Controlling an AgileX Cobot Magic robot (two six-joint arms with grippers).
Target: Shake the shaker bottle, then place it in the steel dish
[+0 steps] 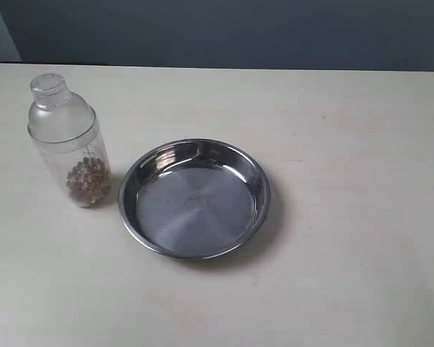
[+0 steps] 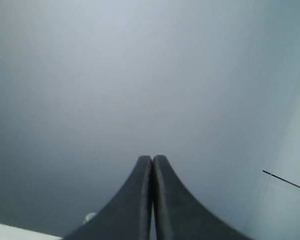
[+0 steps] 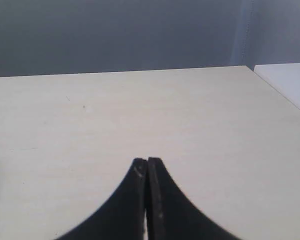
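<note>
The shaker bottle (image 1: 65, 141) stands upright on the table at the left in the exterior view, frosted clear plastic with a small round cap and brownish beads at its bottom. Just right of it sits the steel dish (image 1: 194, 197), round, shiny and with nothing in it. Neither gripper shows in the exterior view. My left gripper (image 2: 153, 159) is shut with nothing in it and faces a grey wall; a small pale object beside its finger may be the bottle's cap. My right gripper (image 3: 147, 161) is shut too, held over bare table.
The pale table (image 1: 347, 144) runs back to a dark grey wall (image 1: 224, 32). In the right wrist view the table's far corner (image 3: 247, 67) and a white surface (image 3: 287, 80) beyond its side edge show.
</note>
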